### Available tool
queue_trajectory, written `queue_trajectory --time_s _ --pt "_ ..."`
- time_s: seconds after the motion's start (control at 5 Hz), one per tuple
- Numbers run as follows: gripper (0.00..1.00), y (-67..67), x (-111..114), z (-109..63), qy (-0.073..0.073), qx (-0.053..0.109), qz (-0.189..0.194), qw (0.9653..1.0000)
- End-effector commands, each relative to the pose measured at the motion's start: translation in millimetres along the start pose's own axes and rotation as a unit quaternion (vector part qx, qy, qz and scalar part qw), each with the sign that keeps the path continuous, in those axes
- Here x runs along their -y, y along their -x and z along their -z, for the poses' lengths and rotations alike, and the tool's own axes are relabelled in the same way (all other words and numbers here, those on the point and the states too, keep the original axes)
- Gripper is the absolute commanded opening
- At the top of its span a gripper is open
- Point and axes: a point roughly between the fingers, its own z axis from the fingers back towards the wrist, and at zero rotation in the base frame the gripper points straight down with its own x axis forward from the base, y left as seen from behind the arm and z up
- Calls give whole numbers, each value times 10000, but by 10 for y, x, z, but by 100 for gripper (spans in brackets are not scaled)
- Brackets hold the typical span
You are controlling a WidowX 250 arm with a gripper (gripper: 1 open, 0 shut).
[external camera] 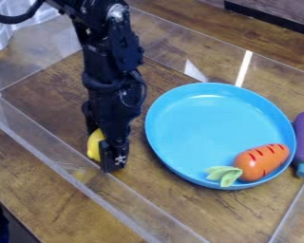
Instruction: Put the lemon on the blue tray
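Gripper (110, 152) points straight down at the bench (41, 190), clamped shut on the lemon (96, 144), ready to lift it. Blue tray (199, 119) lies at its three o'clock, carrot (258, 161) on its rim.

- Just one view on offer, a fixed camera set above the wooden table (41, 204) and looking down at a slant
- It sits fairly near: the arm (106, 57) fills the left, its upper part cut off at the top edge
- The blue tray (212, 114) lies right of centre; the clear plastic walls (41, 133) run off frame
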Motion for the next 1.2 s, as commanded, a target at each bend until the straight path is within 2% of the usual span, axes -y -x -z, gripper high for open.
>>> queue_trajectory --time_s 0.0,0.8,1.0 --pt "0 -121 -34 -102 -125 127 84 9998" --pt "0 -184 -21 -239 -279 47 207 9994" --pt "0 -211 -11 -347 -374 24 230 9990"
